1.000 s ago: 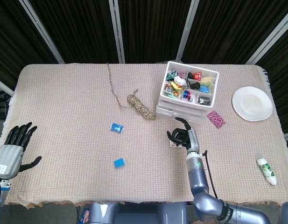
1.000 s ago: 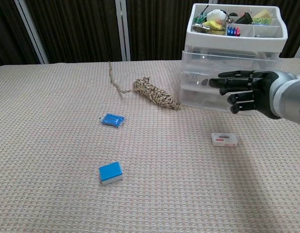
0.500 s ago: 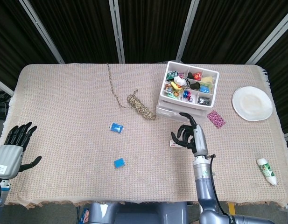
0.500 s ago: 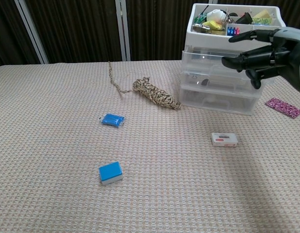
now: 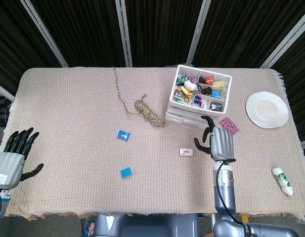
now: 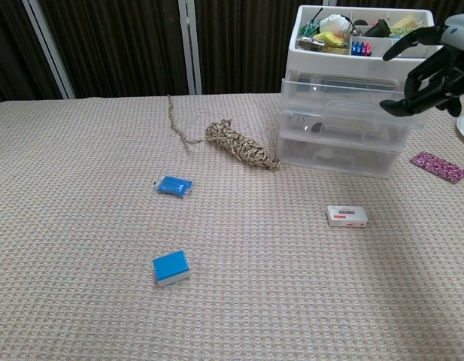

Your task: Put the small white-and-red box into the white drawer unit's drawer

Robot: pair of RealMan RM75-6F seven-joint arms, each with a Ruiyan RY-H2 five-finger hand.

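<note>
The small white-and-red box [image 5: 186, 152] [image 6: 347, 216] lies flat on the woven cloth in front of the white drawer unit [image 5: 191, 116] [image 6: 344, 135], whose top clear drawer is partly open. My right hand [image 5: 214, 141] [image 6: 432, 71] hovers raised to the right of the box and near the unit's front right corner, fingers spread, holding nothing. My left hand [image 5: 13, 156] hovers at the table's left near corner with its fingers apart and nothing in it; only the head view shows it.
An organiser tray [image 5: 202, 90] of small items tops the unit. A rope coil [image 5: 149, 113] lies left of it, two blue items [image 5: 124, 134] [image 5: 126, 172] mid-table. A pink packet [image 5: 229, 126], white plate [image 5: 266, 109] and a tube [image 5: 282, 180] lie right.
My right hand has lifted off the area above the box and moved right and up, uncovering the box. The left hand and the box have not moved.
</note>
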